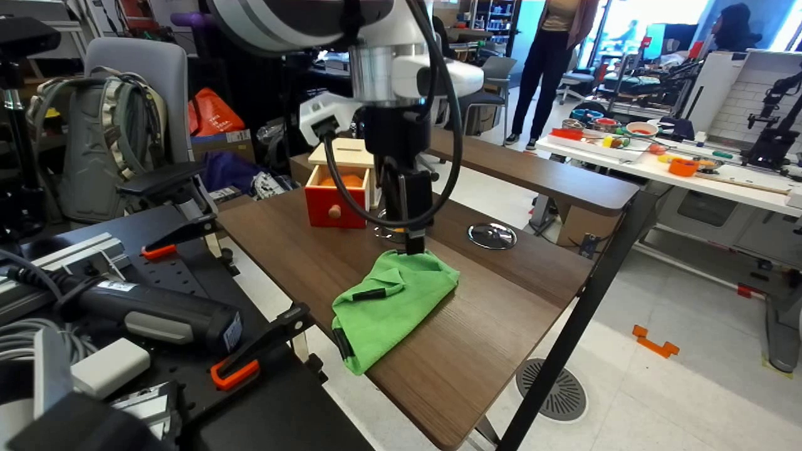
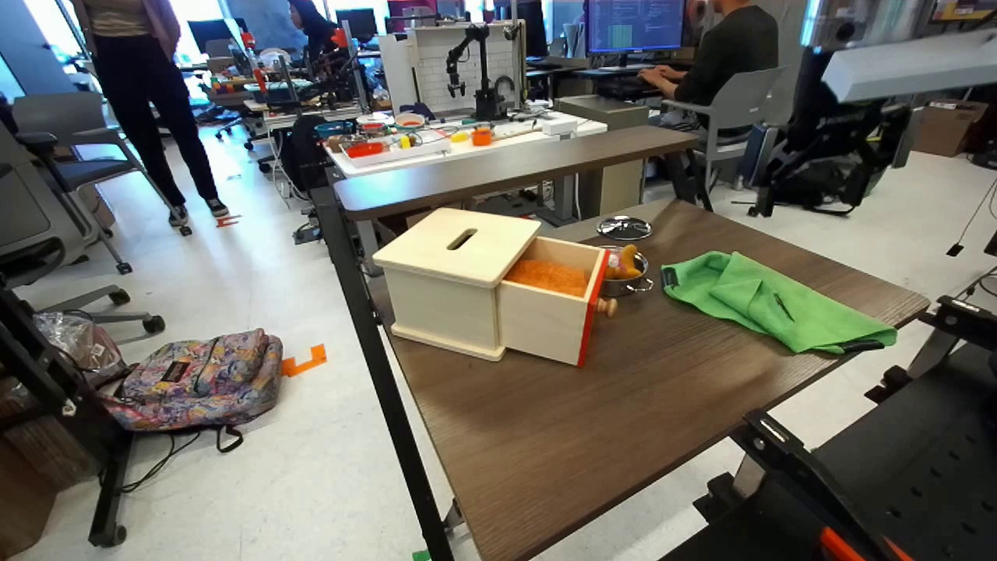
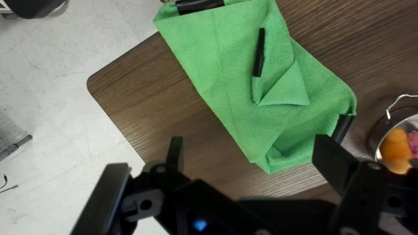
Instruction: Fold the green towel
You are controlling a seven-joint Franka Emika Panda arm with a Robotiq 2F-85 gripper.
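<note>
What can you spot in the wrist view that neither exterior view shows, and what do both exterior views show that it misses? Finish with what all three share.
Only the wrist view shows a small blue spot.

Only the exterior views show a wooden box with its drawer pulled out, a shiny lid and a standing person.

All three show the green towel, partly folded over itself on the brown table, and a metal pot.

Reads as a robotics lab, part office. Going by white robot arm (image 1: 410, 75), smaller black arm (image 2: 490, 103) on cluttered white bench (image 1: 752, 199), text-filled monitor (image 2: 635, 27), office chairs (image 2: 736, 105), orange-tipped clamps (image 1: 262, 343).
</note>
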